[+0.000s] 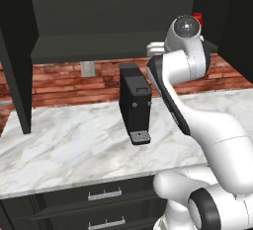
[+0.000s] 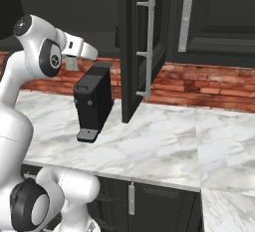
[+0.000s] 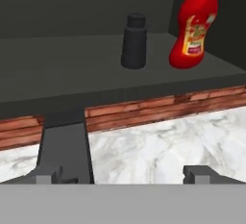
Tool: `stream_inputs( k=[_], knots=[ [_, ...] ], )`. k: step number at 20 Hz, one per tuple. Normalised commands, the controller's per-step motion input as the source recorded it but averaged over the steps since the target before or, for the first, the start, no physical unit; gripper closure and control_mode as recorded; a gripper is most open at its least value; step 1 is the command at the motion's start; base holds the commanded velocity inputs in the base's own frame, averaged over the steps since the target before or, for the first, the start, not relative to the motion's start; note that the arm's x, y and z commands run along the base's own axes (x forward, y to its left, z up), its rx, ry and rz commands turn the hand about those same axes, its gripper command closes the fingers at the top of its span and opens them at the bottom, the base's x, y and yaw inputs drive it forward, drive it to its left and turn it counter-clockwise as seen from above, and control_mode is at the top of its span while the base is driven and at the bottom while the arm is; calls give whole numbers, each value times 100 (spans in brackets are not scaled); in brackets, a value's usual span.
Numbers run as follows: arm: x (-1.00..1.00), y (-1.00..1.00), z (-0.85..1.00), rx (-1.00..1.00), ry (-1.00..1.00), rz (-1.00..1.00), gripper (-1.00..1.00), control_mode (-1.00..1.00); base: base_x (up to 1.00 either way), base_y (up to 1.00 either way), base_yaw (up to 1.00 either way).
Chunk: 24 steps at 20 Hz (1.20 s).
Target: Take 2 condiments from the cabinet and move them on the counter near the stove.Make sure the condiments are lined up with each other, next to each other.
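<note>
The end effector (image 3: 124,174) stands wide apart and holds nothing; in the hand view its two dark fingertips (image 3: 201,174) rise at 5 and 7 o'clock, with bare marble between them. It hangs in the air in front of the cabinet (image 3: 67,69), slightly above the level of the shelf edge.

Ahead of it in the hand view, at 12 o'clock, the black shaker (image 3: 134,42) stands upright on the cabinet shelf. At 1 o'clock, near the shaker but apart from it, the red bottle (image 3: 194,26) stands upright on the same shelf, by the cabinet's dark side wall; its top is cut off by the frame edge.

Under the shelf runs a brick wall (image 3: 144,111), and below that lies the bench (image 1: 74,145), white veined marble. The black coffee machine (image 1: 135,103) stands on the bench against the brick, at 7 o'clock in the hand view.

In the right base view an open cabinet door (image 2: 142,52) with a steel handle hangs at 12 o'clock above the bench. Dark drawers (image 1: 99,199) sit under the bench front.
</note>
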Motion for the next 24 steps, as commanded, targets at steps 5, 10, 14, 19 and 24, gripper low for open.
stream_inputs(
  k=[5, 10, 14, 19, 24],
  knots=[
    [0, 0, 37, 0, 3, -5, -100, -100, 0, 0, 0],
    [2, 0, 25, 0, 0, -6, -100, -100, 0, 0, 0],
    [15, 0, 6, 0, 0, -6, -100, -100, 0, 0, 0],
    [36, -8, -2, -5, 0, -9, -100, -100, 0, 0, 0],
    [33, -16, 0, -1, 1, -9, -100, -100, 0, 0, 0]
  ],
)
